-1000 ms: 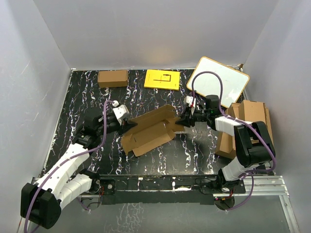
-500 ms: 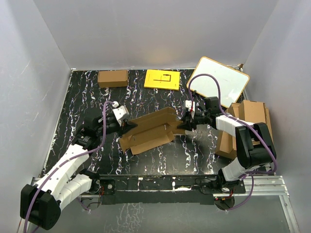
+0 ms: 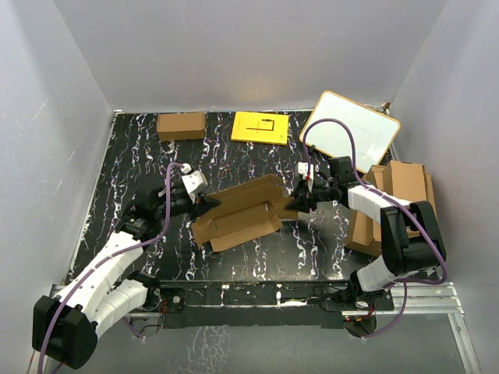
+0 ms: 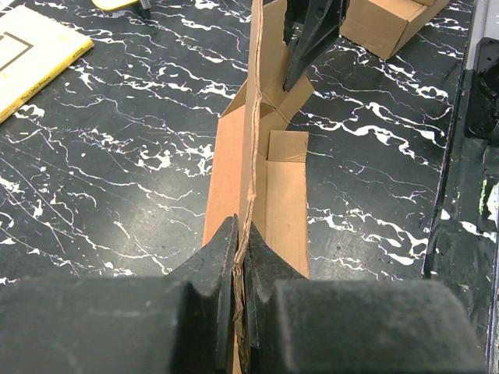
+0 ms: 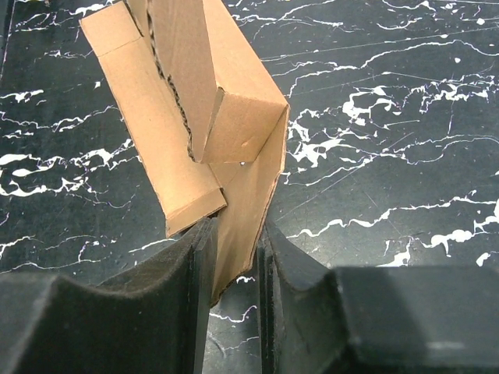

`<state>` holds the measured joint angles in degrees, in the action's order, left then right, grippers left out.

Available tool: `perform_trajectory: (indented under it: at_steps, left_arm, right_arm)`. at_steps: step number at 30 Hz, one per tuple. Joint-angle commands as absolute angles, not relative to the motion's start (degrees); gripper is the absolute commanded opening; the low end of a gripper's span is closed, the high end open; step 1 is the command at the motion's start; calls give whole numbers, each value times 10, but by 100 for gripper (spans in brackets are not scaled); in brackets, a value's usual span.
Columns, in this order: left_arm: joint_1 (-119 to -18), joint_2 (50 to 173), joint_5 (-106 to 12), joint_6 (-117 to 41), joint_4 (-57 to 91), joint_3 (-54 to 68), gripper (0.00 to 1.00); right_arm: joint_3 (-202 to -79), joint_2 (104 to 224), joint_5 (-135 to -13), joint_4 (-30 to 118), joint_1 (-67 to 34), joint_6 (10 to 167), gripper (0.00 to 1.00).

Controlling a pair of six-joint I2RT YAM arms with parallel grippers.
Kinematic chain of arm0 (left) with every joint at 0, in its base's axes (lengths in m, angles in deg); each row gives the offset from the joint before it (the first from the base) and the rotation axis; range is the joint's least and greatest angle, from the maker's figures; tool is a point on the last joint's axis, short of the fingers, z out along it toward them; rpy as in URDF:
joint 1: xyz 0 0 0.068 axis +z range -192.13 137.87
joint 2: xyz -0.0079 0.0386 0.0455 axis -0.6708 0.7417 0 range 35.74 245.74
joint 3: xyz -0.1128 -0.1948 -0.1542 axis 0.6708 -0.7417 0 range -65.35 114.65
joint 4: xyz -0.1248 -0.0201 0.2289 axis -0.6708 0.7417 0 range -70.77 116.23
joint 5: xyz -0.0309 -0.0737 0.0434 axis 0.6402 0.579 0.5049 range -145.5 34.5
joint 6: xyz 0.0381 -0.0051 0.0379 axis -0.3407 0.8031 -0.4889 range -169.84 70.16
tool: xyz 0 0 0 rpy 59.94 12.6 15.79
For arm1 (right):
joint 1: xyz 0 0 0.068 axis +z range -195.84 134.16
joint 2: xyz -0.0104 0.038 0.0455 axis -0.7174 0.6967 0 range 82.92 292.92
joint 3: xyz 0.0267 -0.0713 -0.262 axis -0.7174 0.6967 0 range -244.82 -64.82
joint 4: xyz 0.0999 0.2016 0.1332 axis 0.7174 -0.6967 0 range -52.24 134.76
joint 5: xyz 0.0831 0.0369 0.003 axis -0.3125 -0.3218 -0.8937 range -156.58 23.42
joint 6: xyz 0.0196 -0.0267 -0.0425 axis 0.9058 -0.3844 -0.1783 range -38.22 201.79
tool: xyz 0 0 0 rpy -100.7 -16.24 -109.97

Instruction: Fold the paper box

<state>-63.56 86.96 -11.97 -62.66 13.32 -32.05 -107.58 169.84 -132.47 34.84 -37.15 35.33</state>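
At the worktop's centre: paper box (image 3: 238, 210), a brown carton partly folded, held slantwise from near left to far right; one long wall stands upright while the base panel is held tilted above the worktop (image 3: 140, 148)
Left end of the box: left gripper (image 3: 204, 204), pressed together on the upright wall; the left wrist view shows the thin cardboard edge pinched between both pads
Right end of the box: right gripper (image 3: 295, 201), jaws narrowly parted around a folded end flap; in the right wrist view the cardboard lies loosely between the two fingers
End flaps: seen from the right wrist, one small flap is bent inward against a larger panel, and a corrugated edge shows along the wall
Far edge, left of centre: smaller brown carton (image 3: 181, 125), closed and lying flat, well apart from the paper box
Far edge, centre: yellow sheet (image 3: 260, 128), flat, bearing a dark line drawing
Far right corner: white board (image 3: 350, 132) with a pale rim, set askew
Right edge: pile of brown cardboard sheets (image 3: 405, 181), partly hidden behind the right arm
Surface: black with white veining
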Motion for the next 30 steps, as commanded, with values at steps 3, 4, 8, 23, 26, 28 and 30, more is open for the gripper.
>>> perform_trajectory:
  at_steps: [3,4,8,23,26,28,30]
  left_arm:
    - [-632,863,-111,-632,146,-324,0]
    - [-632,863,-111,-633,146,-324,0]
    - [-632,863,-110,-634,145,-324,0]
    - [-632,856,-105,-636,143,-327,0]
    - [-632,856,-108,-636,142,-326,0]
    - [-633,855,-115,-629,138,-325,0]
    - [-632,851,-117,-619,126,-325,0]
  right_arm:
    - [-1095,1671,-1331,343,-369,351,32]
    - [-1094,1670,-1330,343,-369,354,32]
    - [-1097,1672,-1326,347,-371,379,32]
    - [-1099,1662,-1289,349,-375,462,31]
    - [-1103,1664,-1286,343,-375,468,17]
    - [-1107,1667,-1290,343,-374,473,9]
    - [-1112,1668,-1292,355,-373,492,8]
